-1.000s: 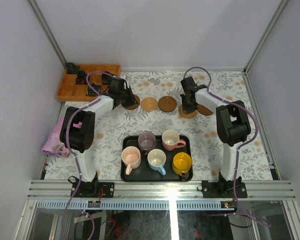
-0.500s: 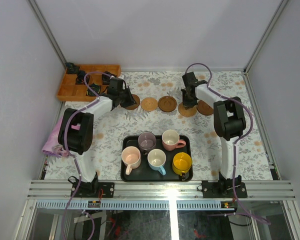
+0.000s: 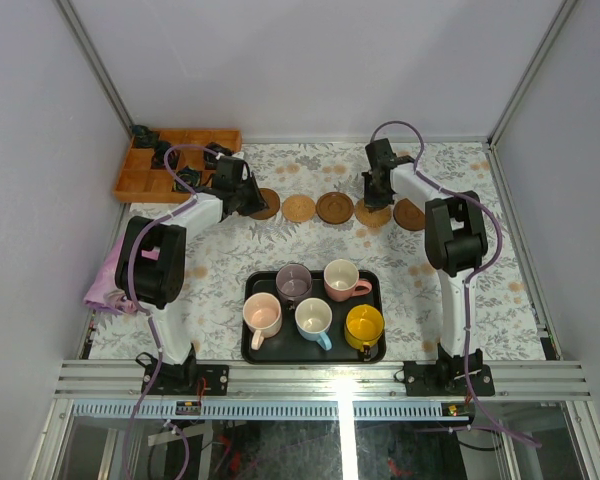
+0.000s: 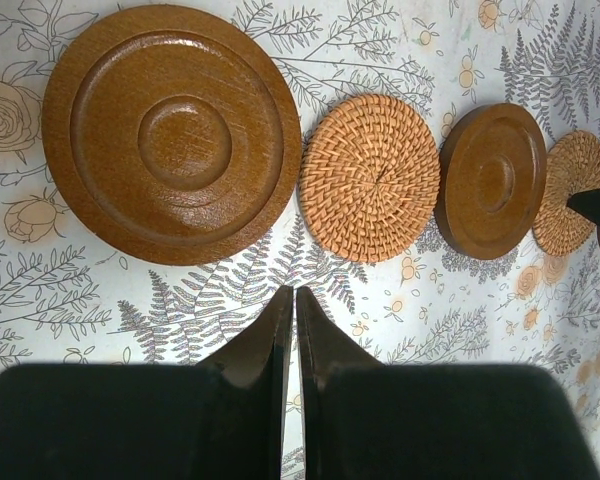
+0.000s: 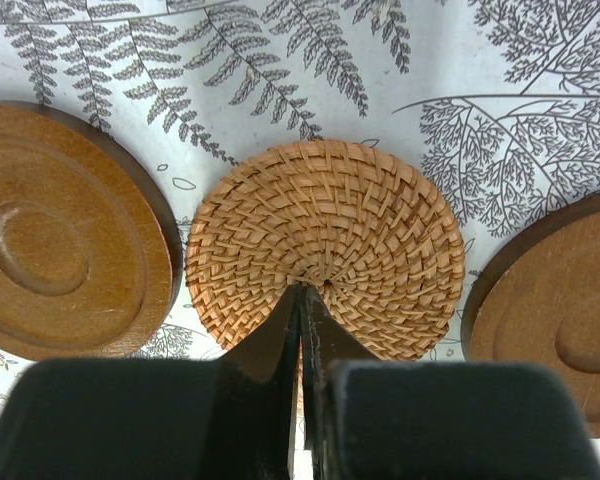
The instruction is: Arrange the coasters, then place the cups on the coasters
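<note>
Five coasters lie in a row across the far half of the table: wood (image 3: pixel 268 207), woven (image 3: pixel 299 208), wood (image 3: pixel 334 207), woven (image 3: pixel 371 214), wood (image 3: pixel 411 216). My left gripper (image 3: pixel 248 194) is shut, its tips (image 4: pixel 288 292) just off the near edge of the big wood coaster (image 4: pixel 170 130). My right gripper (image 3: pixel 377 193) is shut too, its tips (image 5: pixel 310 290) over the centre of a woven coaster (image 5: pixel 325 230); whether they touch it I cannot tell. The cups stand on a black tray (image 3: pixel 310 358): mauve (image 3: pixel 293 283), salmon-pink (image 3: pixel 341 280), peach (image 3: pixel 262 315), light blue (image 3: pixel 313 318), yellow (image 3: pixel 364 325).
A wooden compartment box (image 3: pixel 140 180) with small black objects sits at the back left corner. A pink cloth (image 3: pixel 108 285) lies at the left edge. Grey walls close in the table on three sides.
The right gripper has moved toward the back, and the woven coaster under it has slid back into line with the row. The left gripper has edged slightly left.
</note>
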`<move>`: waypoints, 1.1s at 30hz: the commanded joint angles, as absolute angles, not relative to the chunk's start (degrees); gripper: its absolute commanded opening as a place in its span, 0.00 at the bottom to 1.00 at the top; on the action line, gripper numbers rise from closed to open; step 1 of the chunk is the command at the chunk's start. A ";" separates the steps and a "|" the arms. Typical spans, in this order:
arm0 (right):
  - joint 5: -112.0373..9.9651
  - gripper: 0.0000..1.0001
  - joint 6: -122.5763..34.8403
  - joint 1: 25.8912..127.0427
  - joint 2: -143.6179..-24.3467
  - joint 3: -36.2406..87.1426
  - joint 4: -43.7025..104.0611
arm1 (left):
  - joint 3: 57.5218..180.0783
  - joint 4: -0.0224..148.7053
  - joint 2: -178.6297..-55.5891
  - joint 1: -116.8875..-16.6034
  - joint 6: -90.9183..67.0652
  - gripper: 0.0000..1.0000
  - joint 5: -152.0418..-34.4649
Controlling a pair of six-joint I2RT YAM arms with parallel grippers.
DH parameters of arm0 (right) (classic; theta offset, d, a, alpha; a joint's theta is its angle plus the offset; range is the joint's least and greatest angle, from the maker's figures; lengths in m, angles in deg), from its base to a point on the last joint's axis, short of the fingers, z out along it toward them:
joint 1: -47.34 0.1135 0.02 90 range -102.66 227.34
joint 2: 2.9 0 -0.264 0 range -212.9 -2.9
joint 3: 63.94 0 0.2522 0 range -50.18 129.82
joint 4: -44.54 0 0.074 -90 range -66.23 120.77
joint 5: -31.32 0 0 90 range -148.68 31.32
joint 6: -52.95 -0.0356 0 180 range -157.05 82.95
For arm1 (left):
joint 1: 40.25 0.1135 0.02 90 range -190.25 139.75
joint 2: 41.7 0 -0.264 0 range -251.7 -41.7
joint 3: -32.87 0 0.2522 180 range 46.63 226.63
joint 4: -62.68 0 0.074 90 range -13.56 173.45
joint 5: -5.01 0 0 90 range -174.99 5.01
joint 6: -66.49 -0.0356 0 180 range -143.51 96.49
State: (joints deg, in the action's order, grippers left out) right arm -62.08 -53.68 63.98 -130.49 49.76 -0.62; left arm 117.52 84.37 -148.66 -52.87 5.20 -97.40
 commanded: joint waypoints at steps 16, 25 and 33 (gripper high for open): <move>-58.88 0.00 -51.19 62.17 -130.93 52.43 0.32 | 118.33 83.85 -147.52 -52.18 5.02 0.03 -94.23; -55.81 0.00 -50.03 62.14 -129.07 53.70 1.83 | 121.20 86.35 -150.22 -52.20 3.24 0.03 -88.10; -56.96 0.00 -50.58 62.19 -129.23 53.26 0.90 | 126.43 87.51 -156.89 -52.02 0.52 0.02 -84.69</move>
